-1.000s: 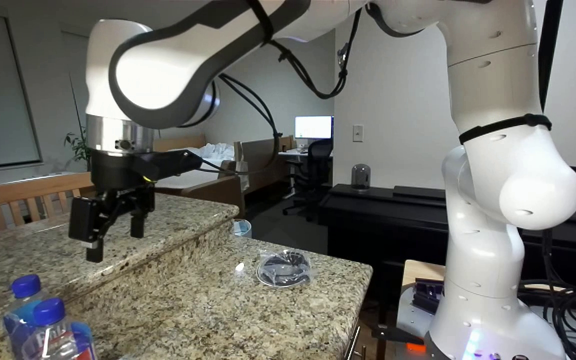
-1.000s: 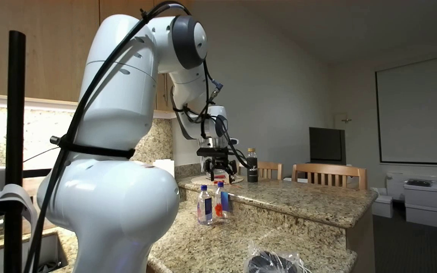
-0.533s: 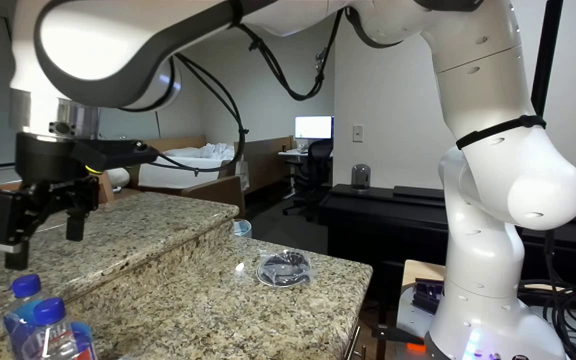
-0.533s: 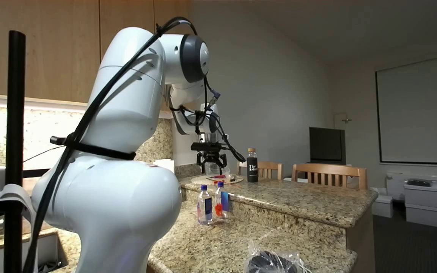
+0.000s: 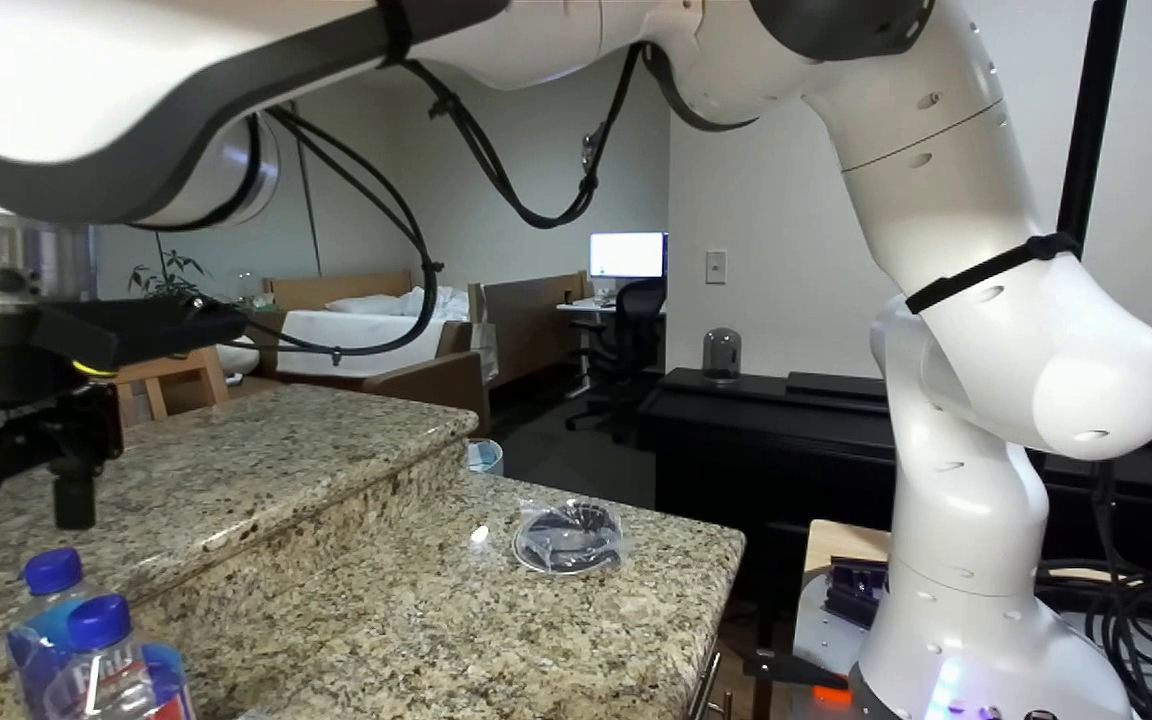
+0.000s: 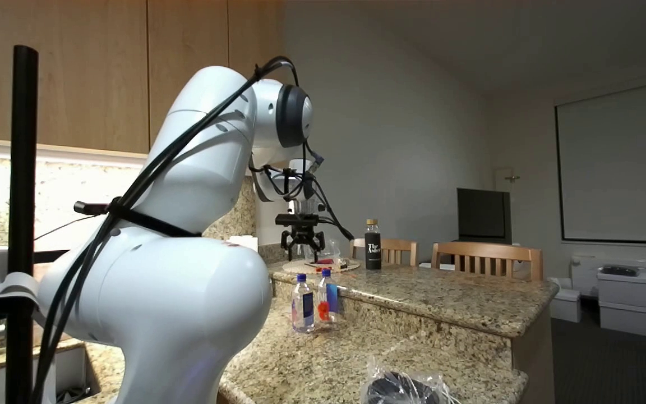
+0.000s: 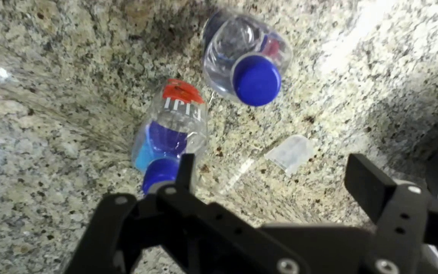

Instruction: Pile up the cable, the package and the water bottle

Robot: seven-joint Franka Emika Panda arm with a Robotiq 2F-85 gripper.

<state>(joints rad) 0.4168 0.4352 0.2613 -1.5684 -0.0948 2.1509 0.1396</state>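
Two clear water bottles with blue caps stand upright on the lower counter. In the wrist view one water bottle (image 7: pixel 226 49) is at the top, and a second water bottle (image 7: pixel 173 114) with a red-and-blue label is lower left. My gripper (image 7: pixel 276 175) hovers above with its fingers wide apart and nothing between them; its left finger overlaps the second bottle's cap in that view. In an exterior view the dark package (image 5: pixel 581 520) lies in clear wrinkled plastic, with the white cable (image 5: pixel 548 570) looped around or against it. Which lies on top is unclear.
A raised granite ledge (image 5: pixel 336 430) runs alongside the lower counter. A dark bottle (image 6: pixel 373 247) and a round mat (image 6: pixel 292 267) stand on it. A small whitish scrap (image 7: pixel 291 154) shows on the counter between my fingers, and the sink (image 6: pixel 79 370) is near the base.
My arm has swung left in both exterior views, bringing the gripper near the bottles. The fingers have stayed apart. Bottles, package and cable have not moved.
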